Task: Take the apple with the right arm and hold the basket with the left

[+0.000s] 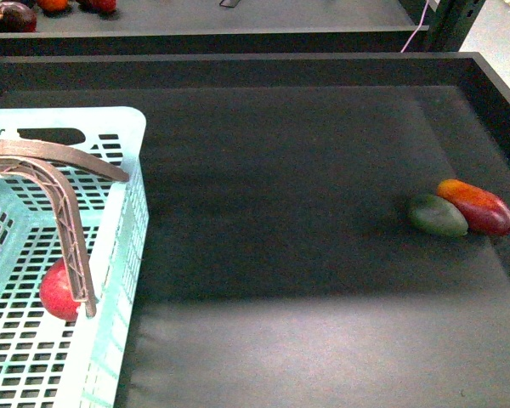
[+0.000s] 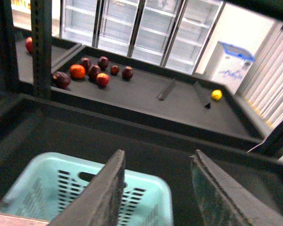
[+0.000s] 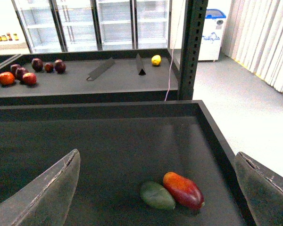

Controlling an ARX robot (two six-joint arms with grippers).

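Observation:
The light-blue slatted basket stands at the left of the dark tray and also shows in the left wrist view. A round red apple lies inside it, partly hidden behind the basket's handle. My left gripper is open, out of the front view. In its own view the left gripper has its jaws wide apart and holds nothing. My right gripper is open and empty, above the tray's right part; it is out of the front view.
An oblong red-orange fruit and a dark green oval fruit lie touching at the tray's right, also in the right wrist view. The tray has raised walls. A back shelf holds several fruits. A metal post stands behind.

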